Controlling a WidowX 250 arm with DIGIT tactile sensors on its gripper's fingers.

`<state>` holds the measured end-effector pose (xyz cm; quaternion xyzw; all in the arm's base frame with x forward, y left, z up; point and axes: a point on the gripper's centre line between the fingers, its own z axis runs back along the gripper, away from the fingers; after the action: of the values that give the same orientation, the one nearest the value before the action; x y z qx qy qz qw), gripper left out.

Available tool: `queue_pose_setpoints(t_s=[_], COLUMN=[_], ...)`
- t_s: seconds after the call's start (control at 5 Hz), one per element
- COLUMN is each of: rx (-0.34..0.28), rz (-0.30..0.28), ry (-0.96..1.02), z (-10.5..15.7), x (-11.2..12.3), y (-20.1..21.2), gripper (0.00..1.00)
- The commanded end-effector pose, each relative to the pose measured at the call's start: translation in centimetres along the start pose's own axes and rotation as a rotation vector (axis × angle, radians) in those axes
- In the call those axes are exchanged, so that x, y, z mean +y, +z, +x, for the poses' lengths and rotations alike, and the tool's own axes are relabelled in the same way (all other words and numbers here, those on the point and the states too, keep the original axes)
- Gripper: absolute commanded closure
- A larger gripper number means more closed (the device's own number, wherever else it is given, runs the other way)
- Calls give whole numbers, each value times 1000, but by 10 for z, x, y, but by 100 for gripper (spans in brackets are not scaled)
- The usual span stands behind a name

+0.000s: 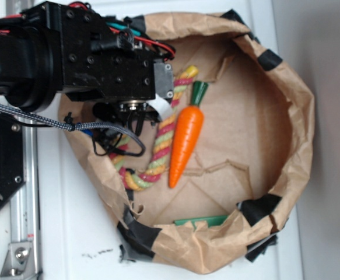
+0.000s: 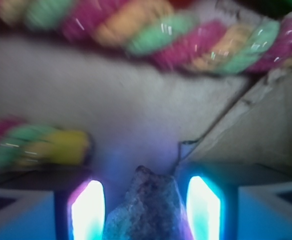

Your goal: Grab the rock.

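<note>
Dark pitted rock (image 2: 148, 207) sits between the parted pincer (image 2: 146, 210) fingers (image 2: 88, 210), whether touching them can't be told.

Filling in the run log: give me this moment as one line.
phase: grasp | claw: closed, fingers either side of rock | contact: cannot tell | nearby: rope toy, carrot | area: paper-lined bin

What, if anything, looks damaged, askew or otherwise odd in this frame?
The brown paper enclosure is crumpled and patched with black tape, evidently makeshift. Otherwise nothing stands out: the carrot and rope toy lie flat, and the rock sits between the claw fingers.
</note>
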<state>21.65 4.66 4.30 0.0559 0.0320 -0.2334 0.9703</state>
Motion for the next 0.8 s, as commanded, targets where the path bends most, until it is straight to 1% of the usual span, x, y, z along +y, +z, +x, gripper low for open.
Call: queue_pose_setpoints(t_s=[0.0,0.2,0.4,0.6], rx=[-335,-406,-446,-448], rz=[119,102,65,-41], ry=[108,138,124,161], z=[69,82,81,80], x=[2,-2,-6,-13], y=[87,97,99,106], gripper=[100,100,100,100])
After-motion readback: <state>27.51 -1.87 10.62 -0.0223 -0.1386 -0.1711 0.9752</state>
